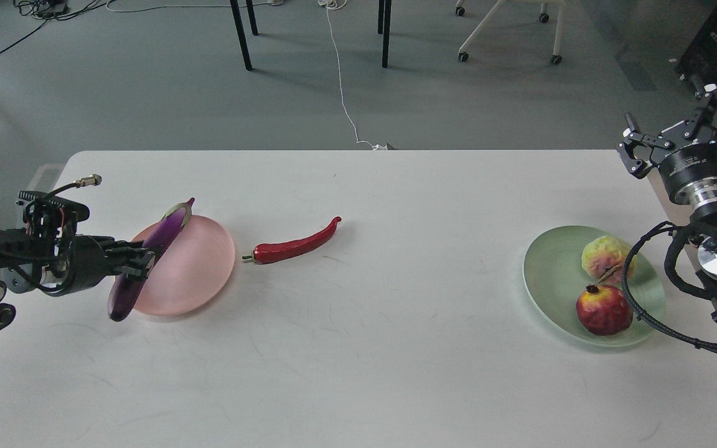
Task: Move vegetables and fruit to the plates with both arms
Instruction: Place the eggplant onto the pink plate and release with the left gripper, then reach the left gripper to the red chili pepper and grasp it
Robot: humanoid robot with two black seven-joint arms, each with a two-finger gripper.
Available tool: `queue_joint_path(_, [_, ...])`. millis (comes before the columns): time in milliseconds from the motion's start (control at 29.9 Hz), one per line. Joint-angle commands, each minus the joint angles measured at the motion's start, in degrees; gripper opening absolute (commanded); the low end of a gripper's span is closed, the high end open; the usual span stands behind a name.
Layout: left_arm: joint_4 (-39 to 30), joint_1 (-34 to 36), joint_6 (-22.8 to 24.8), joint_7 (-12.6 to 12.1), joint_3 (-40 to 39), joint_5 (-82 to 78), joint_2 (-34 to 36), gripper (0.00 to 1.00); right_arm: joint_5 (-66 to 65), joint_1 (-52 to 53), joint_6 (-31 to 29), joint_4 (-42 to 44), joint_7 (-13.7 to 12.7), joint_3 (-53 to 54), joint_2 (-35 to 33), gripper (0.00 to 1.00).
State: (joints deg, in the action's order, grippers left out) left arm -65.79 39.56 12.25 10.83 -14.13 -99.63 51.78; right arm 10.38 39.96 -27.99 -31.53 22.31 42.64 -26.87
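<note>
two fruits already sit on the green plate (551,274) at the right: the bumpy yellow-green fruit (604,258) behind and the dark red fruit (604,309) in front, near each other. that side looks finished, which would explain why the right tool (676,134) is raised well clear beyond the plate, its fingers spread and holding nothing. on the left, the left tool (137,261) is closed around the middle of the eggplant (153,258), which hangs tilted, cap end up and far, blunt end low toward the near rim of the pink plate (200,267). gripping it mid-length probably keeps the long body balanced for setting down; whether it touches the plate i cannot tell. the red chili (293,246) lies on the counter (358,361) just right of the pink plate, stem toward it, not yet moved. nothing stands between chili and plate, though the eggplant may take up much of the plate. chair and table legs and cables lie on the floor beyond.
</note>
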Motion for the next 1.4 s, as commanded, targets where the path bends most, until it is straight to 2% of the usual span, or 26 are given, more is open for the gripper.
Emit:
queue_joint_path(0, [0.05, -0.1, -0.47, -0.02, -0.02, -0.04, 0.07, 0.58, -0.01, 0.03, -0.01, 0.06, -0.07, -0.01, -0.2, 0.99])
queue_joint_path(234, [-0.04, 0.95, -0.03, 0.16, -0.19, -0.04, 0.07, 0.6, -0.1, 0.03, -0.01, -0.02, -0.07, -0.01, -0.02, 0.99])
queue_joint_path(334, [-0.04, 3.67, 0.06, -0.02, -0.28, -0.3, -0.8, 0.6, -0.1, 0.03, -0.01, 0.06, -0.07, -0.01, 0.06, 0.99])
queue_joint_path(534, [0.05, 12.46, 0.84, -0.37, 1.21, -1.35, -13.01, 0.6, -0.1, 0.03, -0.01, -0.02, 0.01, -0.01, 0.06, 0.99])
queue_joint_path(701, [0.13, 14.05, 1.2, -0.99, 4.11, -7.4, -20.92, 0.57, -0.1, 0.12, -0.01, 0.06, 0.01, 0.16, -0.38, 0.99])
queue_joint_path(802, [0.66, 13.88, 1.2, -0.9, 5.51, -12.77, -23.74, 0.56, -0.1, 0.12, -0.01, -0.02, 0.1, 0.43, -0.29, 0.99])
queue_joint_path(969, [7.07, 13.88, 0.85, -0.72, 8.07, -15.77, -28.22, 0.54, -0.1, 0.12, -0.01, -0.29, 0.19, 0.52, 0.06, 0.99])
queue_joint_path(1203, [9.45, 13.26, 0.85, -0.9, 8.33, -16.21, -30.33, 0.51, -0.01, 0.03, -0.01, -0.2, 0.19, 0.52, 0.06, 0.99])
queue_joint_path(1303, [11.03, 12.56, 0.94, -0.99, 8.33, -16.21, -30.95, 0.45, -0.1, 0.03, -0.01, -0.2, 0.19, 0.52, 0.06, 0.99])
queue_joint_path(1370, [11.73, 12.38, 0.94, -0.9, 8.33, -16.12, -31.04, 0.33, -0.01, 0.03, -0.01, -0.2, 0.19, 0.52, -0.02, 0.99])
